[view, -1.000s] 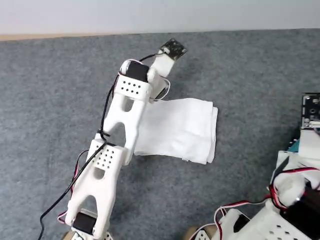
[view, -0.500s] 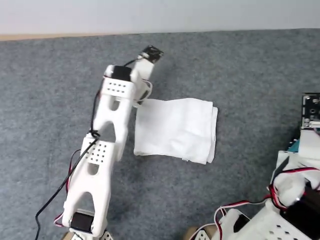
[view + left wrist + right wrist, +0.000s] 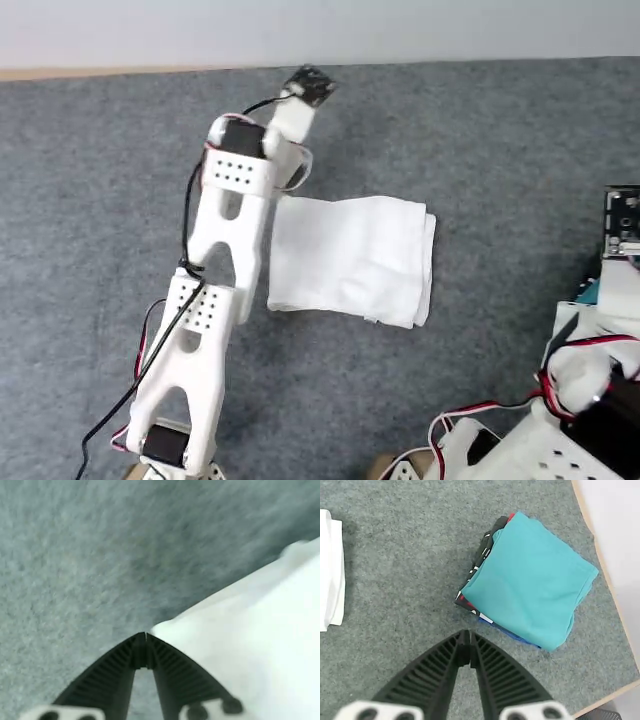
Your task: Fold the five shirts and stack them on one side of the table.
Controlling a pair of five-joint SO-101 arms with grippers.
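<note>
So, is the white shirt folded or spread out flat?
Folded: the white shirt lies as a compact rectangle on the table, with stacked layers showing along one edge.

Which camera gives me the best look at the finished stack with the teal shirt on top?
The right wrist view: the whole stack sits unobstructed, teal on top, darker edges beneath. The high view catches a teal sliver at its right edge, beside an arm. The left wrist view faces the white shirt.

Probably a robotics lab bench: grey felt mat (image 3: 75,555) spreads beneath the jaws of the left gripper (image 3: 145,639), exposed servo wiring (image 3: 186,225) (black and red leads) trailing behind them.
</note>
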